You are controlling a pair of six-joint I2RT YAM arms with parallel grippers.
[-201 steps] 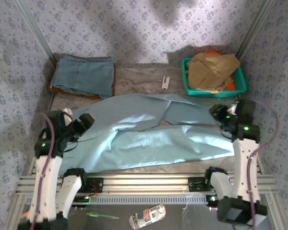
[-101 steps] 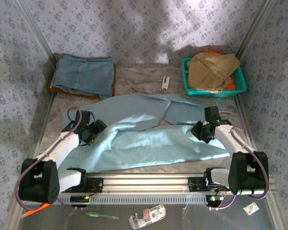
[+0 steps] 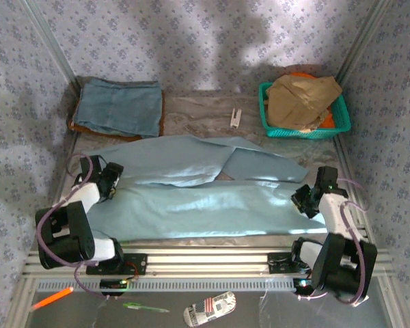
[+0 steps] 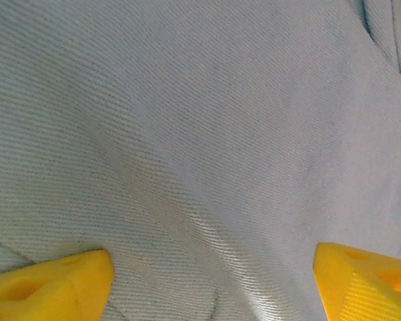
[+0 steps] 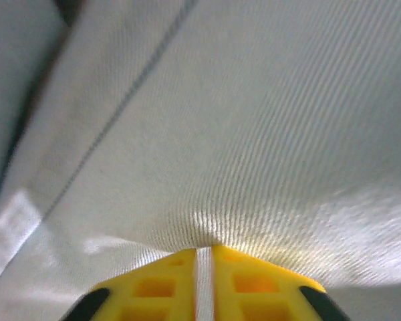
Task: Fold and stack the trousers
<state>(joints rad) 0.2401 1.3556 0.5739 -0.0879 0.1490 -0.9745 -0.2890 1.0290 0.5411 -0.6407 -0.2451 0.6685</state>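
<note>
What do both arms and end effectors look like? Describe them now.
The left arm and right arm have white links, black joints and looping mauve cables. The left end effector and right end effector have yellow fingers.

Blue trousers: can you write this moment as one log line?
trousers: spread out | left gripper: open above trousers | right gripper: shut on trousers | stack: not yet

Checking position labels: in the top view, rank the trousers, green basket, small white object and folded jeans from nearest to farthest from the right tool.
1. The trousers, front centre, pinched in the right tool.
2. The green basket, back right.
3. The small white object, back centre.
4. The folded jeans, back left corner.
</note>
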